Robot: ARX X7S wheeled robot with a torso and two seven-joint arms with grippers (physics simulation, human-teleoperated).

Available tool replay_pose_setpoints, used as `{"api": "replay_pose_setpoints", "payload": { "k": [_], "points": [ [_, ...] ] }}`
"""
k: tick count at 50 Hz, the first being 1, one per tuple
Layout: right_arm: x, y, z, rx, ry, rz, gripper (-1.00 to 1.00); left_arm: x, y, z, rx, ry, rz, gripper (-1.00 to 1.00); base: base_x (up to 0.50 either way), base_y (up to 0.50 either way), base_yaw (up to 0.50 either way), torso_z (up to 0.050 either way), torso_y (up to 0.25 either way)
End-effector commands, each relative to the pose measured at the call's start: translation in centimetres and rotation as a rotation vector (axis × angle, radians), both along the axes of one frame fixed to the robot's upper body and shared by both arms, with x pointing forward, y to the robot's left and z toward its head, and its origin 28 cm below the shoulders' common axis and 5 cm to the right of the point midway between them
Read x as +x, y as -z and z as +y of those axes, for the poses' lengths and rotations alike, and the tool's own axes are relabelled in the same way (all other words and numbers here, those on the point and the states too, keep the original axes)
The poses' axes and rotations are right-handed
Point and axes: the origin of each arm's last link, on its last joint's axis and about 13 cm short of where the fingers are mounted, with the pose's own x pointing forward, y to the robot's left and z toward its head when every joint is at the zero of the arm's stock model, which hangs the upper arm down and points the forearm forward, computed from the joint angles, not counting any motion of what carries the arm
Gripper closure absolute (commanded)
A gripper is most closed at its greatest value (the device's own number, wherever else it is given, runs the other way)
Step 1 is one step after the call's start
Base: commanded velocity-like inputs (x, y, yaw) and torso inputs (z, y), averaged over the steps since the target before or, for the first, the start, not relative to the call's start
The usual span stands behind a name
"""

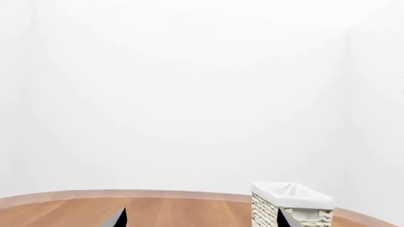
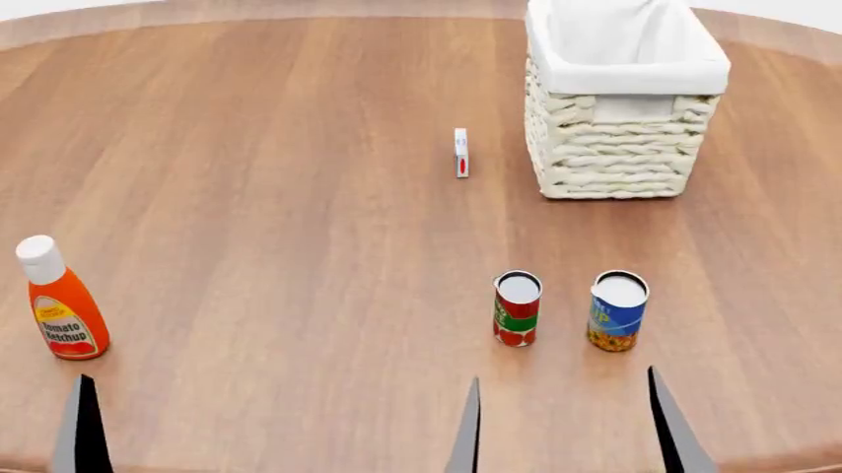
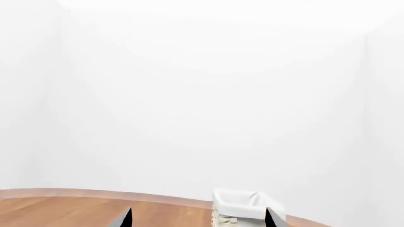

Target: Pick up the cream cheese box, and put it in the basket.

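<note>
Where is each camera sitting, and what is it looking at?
Head view: sits on the robot's head, looking down at the table with the cream cheese box, two cans and a ketchup bottle; dark pincer tips poke in at the bottom edge.
Left wrist view: sits near the left pincer, looking level across the table at a white wall.
Right wrist view: sits near the right pincer, also facing the wall.
All three show the basket.
</note>
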Motion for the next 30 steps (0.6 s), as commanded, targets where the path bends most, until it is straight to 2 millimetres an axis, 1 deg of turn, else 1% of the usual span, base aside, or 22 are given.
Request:
{"api": "replay_pose_setpoints", "payload": {
  "k": [1,30],
  "points": [
    [-0.34,-0.37,0.1,0.002,-0.013,-0.02,-1.0,-0.32,-0.43,0.07,-0.001,-0.002,-0.018,-1.0,0.0,0.0,0.0,0.0,0.0],
    [-0.22,-0.2,0.06,-0.003,-0.009,-0.005,-1.0,-0.35,-0.14,-0.22,0.004,0.01,-0.012,-1.0,0.0,0.02,0.0,0.0,0.0]
  ]
}}
